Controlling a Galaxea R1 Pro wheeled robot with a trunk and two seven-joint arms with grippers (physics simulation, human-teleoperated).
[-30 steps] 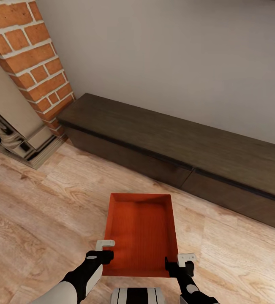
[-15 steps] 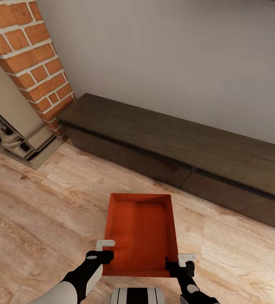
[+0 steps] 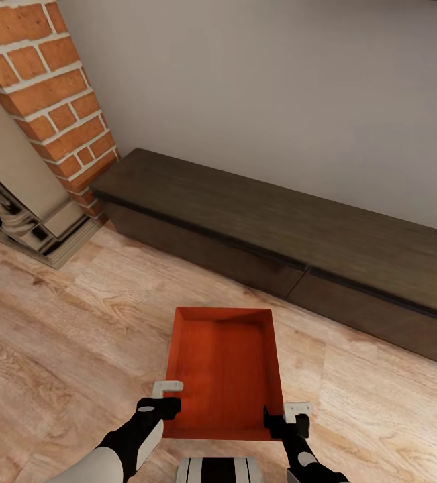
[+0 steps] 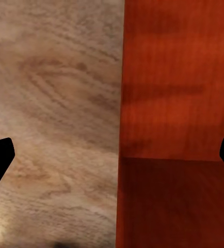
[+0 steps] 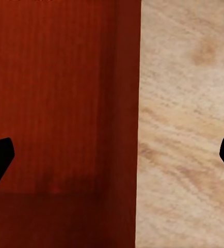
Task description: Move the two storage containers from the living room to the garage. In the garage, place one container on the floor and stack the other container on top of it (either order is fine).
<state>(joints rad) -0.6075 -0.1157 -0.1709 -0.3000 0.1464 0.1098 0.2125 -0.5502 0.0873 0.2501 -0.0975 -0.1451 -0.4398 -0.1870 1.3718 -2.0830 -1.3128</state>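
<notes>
An orange-red, open-topped rectangular storage container with finely ribbed thin walls sits on the light wood plank floor of the living room, just in front of the robot and a little short of the long low dark-brown bench against the plain wall; a red-brick fireplace stands off to the left. The left gripper and the right gripper hang at the bin's two near corners, one on each long side. In both wrist views the dark jaws stand wide apart, each pair straddling a side wall with bin interior on one side and wood floor on the other, so both are open and grip nothing yet. The bin looks empty, light and rather flexible; thin walls may bow or slip, so pinching both long rims at once, evenly, seems the sound hold. Whether the jaws already touch the rims is hard to tell, and the near wall is not hidden by the robot's trunk.
</notes>
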